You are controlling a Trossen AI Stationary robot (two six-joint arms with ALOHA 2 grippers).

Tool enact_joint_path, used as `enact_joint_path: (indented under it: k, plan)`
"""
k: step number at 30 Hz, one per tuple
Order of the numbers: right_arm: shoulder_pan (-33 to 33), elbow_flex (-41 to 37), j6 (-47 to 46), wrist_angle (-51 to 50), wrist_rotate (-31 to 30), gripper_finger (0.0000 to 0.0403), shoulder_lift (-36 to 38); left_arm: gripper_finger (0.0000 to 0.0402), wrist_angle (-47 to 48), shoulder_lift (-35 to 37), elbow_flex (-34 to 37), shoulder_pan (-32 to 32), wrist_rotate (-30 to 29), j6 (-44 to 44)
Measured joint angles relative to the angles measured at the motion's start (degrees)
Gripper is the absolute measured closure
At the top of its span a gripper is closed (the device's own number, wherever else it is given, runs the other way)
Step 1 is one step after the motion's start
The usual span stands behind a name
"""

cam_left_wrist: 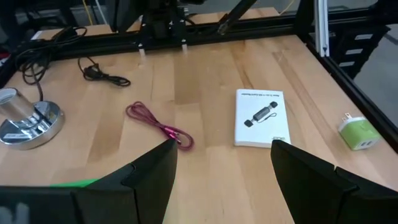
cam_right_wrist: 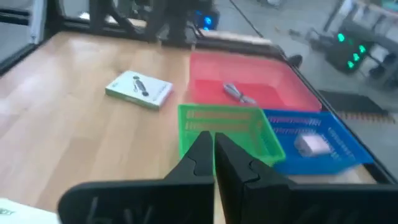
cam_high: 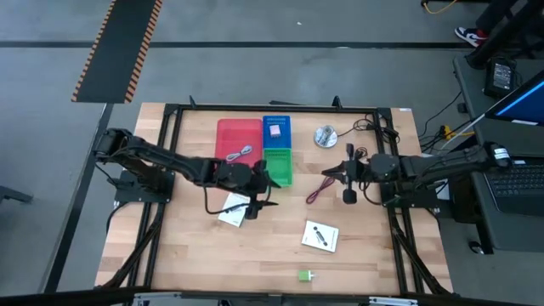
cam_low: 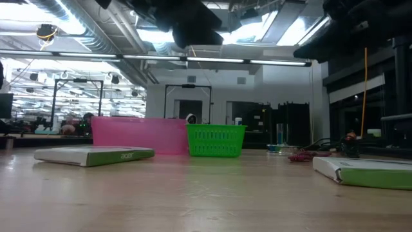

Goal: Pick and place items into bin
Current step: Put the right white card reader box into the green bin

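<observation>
The left gripper (cam_high: 265,194) hangs over the middle of the table (cam_high: 195,263), just beside the green basket (cam_high: 278,166). Its fingers (cam_left_wrist: 149,171) are partly open and hold nothing. Under it, on the wood, lies one white card (cam_high: 234,210).

The right gripper (cam_high: 338,181) hangs toward the right edge of the table, with its fingers pressed together and nothing between them. The dark red cable (cam_high: 321,189) lies on the table just beside it.

The second white card (cam_high: 320,236) lies nearer the front edge, and the small green block (cam_high: 305,275) is close to the front edge, apart from the card.

Three bins stand together by the back edge: the red bin (cam_high: 238,136) with a grey cable (cam_high: 240,154) inside, the blue bin (cam_high: 276,129) with a small white thing (cam_high: 275,131) inside, and the green basket in front of the blue one. The silver disc (cam_high: 324,136) sits near the back edge, just right of the bins, with a black cable (cam_high: 374,127) beside it.
</observation>
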State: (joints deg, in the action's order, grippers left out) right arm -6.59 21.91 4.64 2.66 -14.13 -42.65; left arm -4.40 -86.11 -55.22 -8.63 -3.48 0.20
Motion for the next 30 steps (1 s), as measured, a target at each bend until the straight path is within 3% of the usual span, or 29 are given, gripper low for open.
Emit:
enact_joint_path:
  k: [6, 19, 25, 30]
  plan:
    - [-6.05, 6.88, -11.85, -16.25, -7.07, 0.0403, -3.42, 0.0149, 0.21, 0.0, 0.0, -0.05, -1.41, -0.52]
    - [-19.08, 25.67, -34.2, -38.95, -7.25, 0.0403, -23.8, 0.0149, 0.34, -0.02, 0.0, -0.77, -1.33, 2.52]
    - [-25.48, 31.92, -43.2, -44.63, -7.22, 0.0403, -27.93, 0.0153, 1.22, -0.02, 0.0, -1.82, -1.45, 3.48]
    - [-29.16, 34.71, -53.95, -50.9, -7.26, 0.0403, -30.27, 0.0181, 1.25, -0.02, 0.0, -2.67, -1.43, 3.54]
